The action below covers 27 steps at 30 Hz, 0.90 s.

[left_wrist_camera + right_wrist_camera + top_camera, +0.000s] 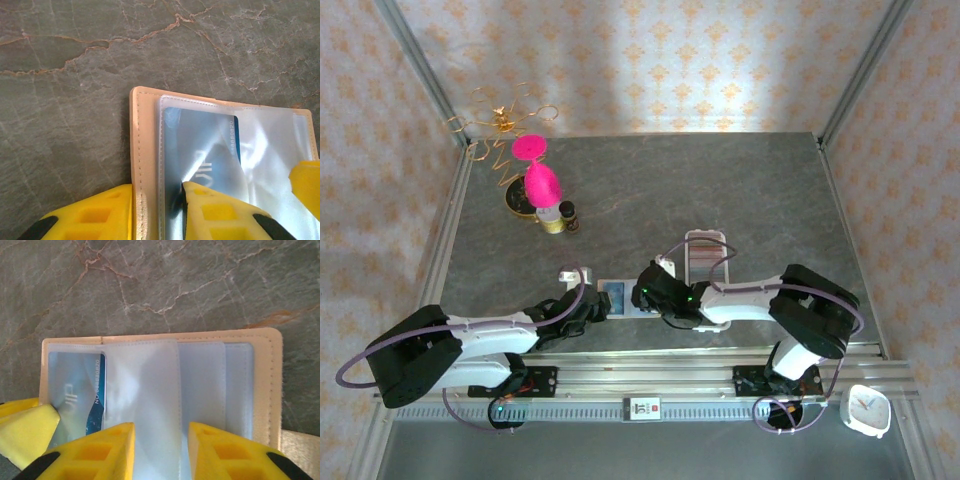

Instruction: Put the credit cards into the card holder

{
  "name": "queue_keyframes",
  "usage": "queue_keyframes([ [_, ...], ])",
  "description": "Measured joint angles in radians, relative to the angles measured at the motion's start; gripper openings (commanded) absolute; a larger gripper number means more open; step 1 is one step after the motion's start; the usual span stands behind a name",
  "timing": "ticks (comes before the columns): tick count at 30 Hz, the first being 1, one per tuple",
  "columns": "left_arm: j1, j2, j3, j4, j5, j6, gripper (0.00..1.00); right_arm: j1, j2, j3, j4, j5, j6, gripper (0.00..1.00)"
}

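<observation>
The tan card holder [638, 300] lies open near the table's front edge, its clear sleeves up. A blue credit card [200, 145] sits inside the leftmost sleeve, also seen as the blue card [95, 410]. My left gripper [155, 192] is shut on the card holder's left edge [136, 150], one finger outside the beige cover, the other on the sleeve over the card. My right gripper [161, 432] stands open over the middle clear sleeve [150, 385], fingers apart with nothing gripped. In the top view the left gripper [595, 308] and right gripper [648, 293] flank the holder.
A long white tray [705, 255] lies just behind the right gripper. Pink objects [535, 175] and a small bottle [560, 218] stand at the back left by a gold wire ornament [500, 120]. A small clock [865, 408] sits beyond the front rail.
</observation>
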Motion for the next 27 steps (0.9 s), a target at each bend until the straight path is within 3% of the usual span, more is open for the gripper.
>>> queue_keyframes([
  [8, 0.0, 0.0, 0.0, 0.0, 0.0, 0.0, 0.27, 0.0, 0.013, 0.0, 0.044, -0.038, 0.008, 0.32],
  [15, 0.0, 0.0, 0.0, 0.0, 0.0, 0.0, 0.27, 0.0, 0.005, 0.0, 0.051, -0.052, 0.015, 0.01],
  [27, 0.0, -0.021, -0.001, 0.002, 0.008, -0.003, 0.36, 0.0, -0.099, -0.006, 0.003, -0.014, 0.011, 0.0],
])
